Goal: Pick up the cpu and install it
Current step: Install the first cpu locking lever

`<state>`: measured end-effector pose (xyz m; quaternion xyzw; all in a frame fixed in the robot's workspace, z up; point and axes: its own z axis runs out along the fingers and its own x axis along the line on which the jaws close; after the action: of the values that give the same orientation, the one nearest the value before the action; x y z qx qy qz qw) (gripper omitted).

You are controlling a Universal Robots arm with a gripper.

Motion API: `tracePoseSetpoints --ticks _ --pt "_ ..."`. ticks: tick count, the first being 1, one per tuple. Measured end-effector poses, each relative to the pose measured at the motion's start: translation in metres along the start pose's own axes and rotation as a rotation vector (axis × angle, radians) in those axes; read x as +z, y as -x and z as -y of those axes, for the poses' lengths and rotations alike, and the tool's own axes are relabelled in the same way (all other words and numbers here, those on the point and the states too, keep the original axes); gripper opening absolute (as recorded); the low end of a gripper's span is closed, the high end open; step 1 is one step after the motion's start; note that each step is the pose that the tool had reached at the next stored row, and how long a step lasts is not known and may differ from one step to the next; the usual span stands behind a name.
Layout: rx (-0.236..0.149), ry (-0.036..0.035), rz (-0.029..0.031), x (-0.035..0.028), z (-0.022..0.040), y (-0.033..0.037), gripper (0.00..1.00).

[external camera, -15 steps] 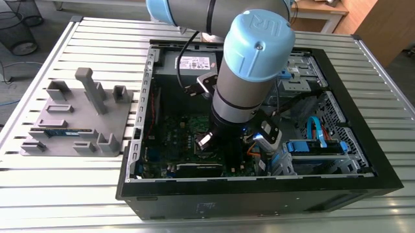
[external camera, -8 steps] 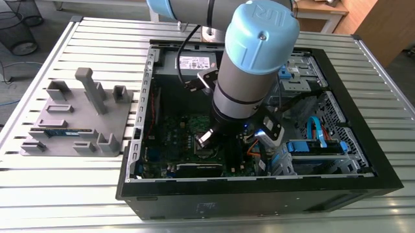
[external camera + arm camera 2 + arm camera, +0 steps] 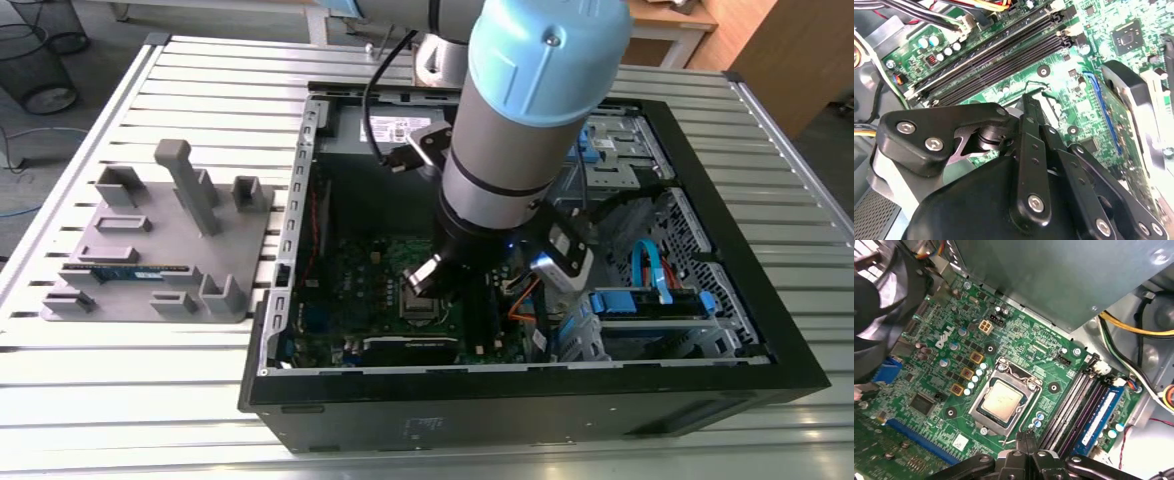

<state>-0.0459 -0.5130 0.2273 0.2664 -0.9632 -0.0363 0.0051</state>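
The cpu [image 3: 1000, 400], a small silver-grey square, lies flat in the metal-framed socket [image 3: 1026, 382] on the green motherboard [image 3: 934, 365]. In the first wrist view my gripper [image 3: 1026, 436] hangs just beside the socket's frame, its black fingers pressed together with nothing between them. The second wrist view has the same narrow fingers [image 3: 1030, 107] over the board near the black memory slots [image 3: 999, 55]. In the exterior view the gripper [image 3: 434, 285] is deep inside the open computer case [image 3: 534, 400], right above the socket [image 3: 422, 303].
A grey fixture plate [image 3: 147, 250] with upright blocks and a blue-green memory stick [image 3: 127, 270] lies at the exterior view's left. Case walls, bundled cables [image 3: 1124, 325], a blue memory module [image 3: 1099, 417] and an expansion card [image 3: 1134, 100] crowd around the gripper.
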Motion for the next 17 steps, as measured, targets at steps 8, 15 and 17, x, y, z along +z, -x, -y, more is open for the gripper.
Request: tracePoseSetpoints --ticks 8,15,17 --pt "0.0 0.0005 -0.0006 -0.0041 -0.0002 0.0003 0.11" --pt "0.0 -0.001 0.0021 -0.0033 -0.0146 -0.0158 0.11" --pt "0.0 -0.0022 0.0034 -0.0049 -0.0171 -0.016 0.11"
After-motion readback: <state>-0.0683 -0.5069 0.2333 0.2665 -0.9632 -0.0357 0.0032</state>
